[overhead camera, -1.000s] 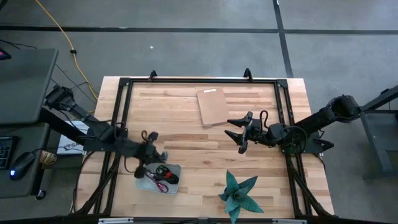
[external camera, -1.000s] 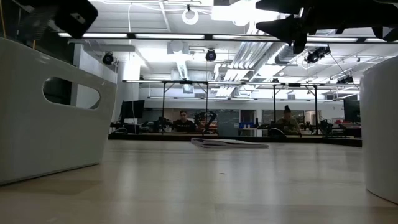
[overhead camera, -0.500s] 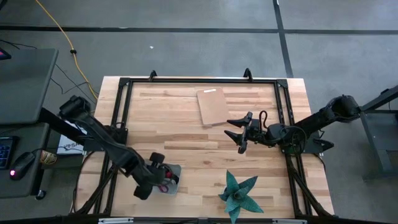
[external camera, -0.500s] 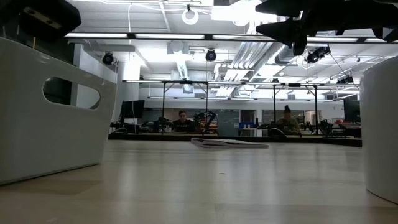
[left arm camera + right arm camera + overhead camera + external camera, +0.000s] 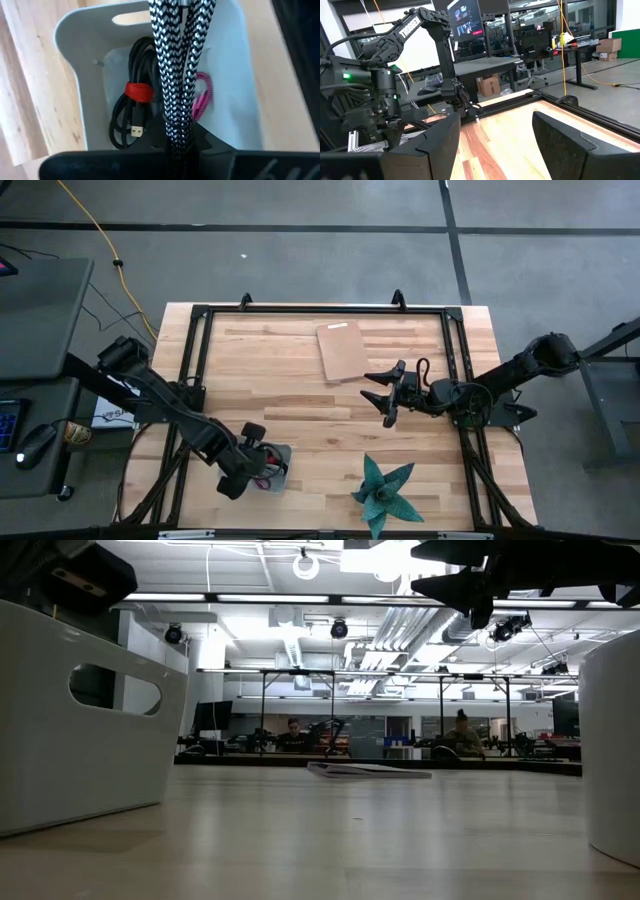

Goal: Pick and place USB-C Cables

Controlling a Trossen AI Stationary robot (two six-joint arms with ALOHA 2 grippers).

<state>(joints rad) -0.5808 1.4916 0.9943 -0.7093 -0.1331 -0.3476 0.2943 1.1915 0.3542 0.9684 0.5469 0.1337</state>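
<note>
Lowering over grey bin (image 5: 75, 60), left gripper (image 5: 232, 480) clamping braided cable (image 5: 177, 65), right gripper (image 5: 378, 393) spread (empty).

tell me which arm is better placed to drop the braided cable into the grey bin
Left. The left gripper is shut on the black-and-white braided cable, which hangs right over the grey bin. The right gripper is open, holds nothing, and hovers mid-table, far from the bin.

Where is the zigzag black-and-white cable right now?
The braided black-and-white cable hangs from the shut left gripper over the small grey bin at the table's near left, above a coiled black cable with a red tie.
</note>
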